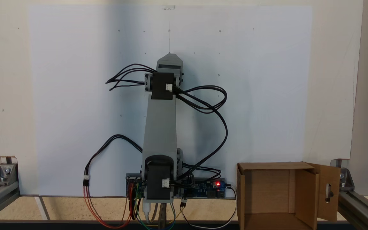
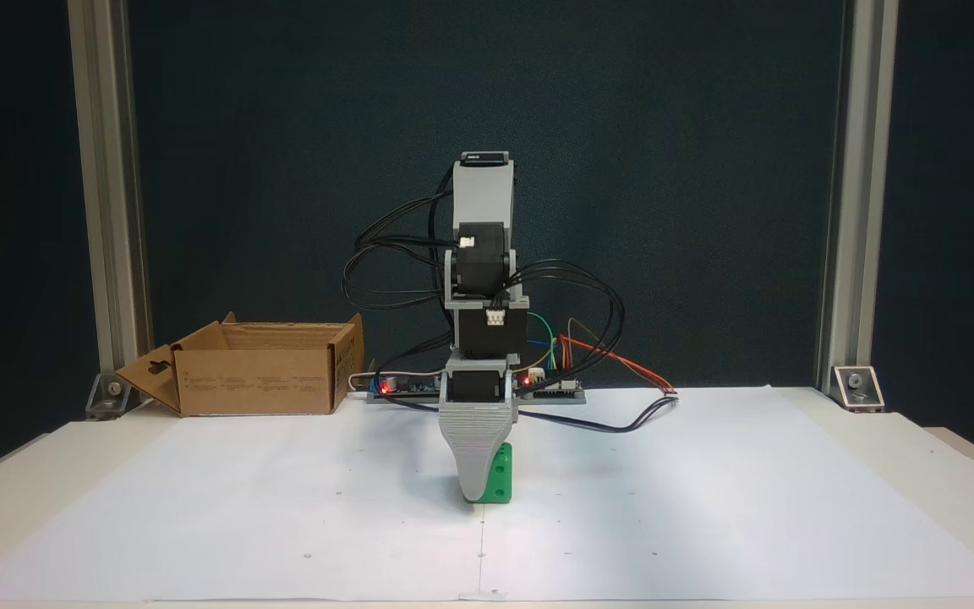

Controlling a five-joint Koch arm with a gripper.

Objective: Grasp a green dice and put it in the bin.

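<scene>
The grey gripper [image 2: 478, 495] points straight down onto the white paper sheet [image 2: 707, 507], its broad ribbed jaw facing the camera in a fixed view. The green dice [image 2: 500, 475] sits on the paper right behind that jaw, touching it on the view's right (pips show on its side face). The second jaw is hidden, so whether the pincer grips the cube cannot be told. The cardboard bin [image 2: 259, 381] stands open, well apart, beside the controller board [image 1: 211, 188].
</scene>
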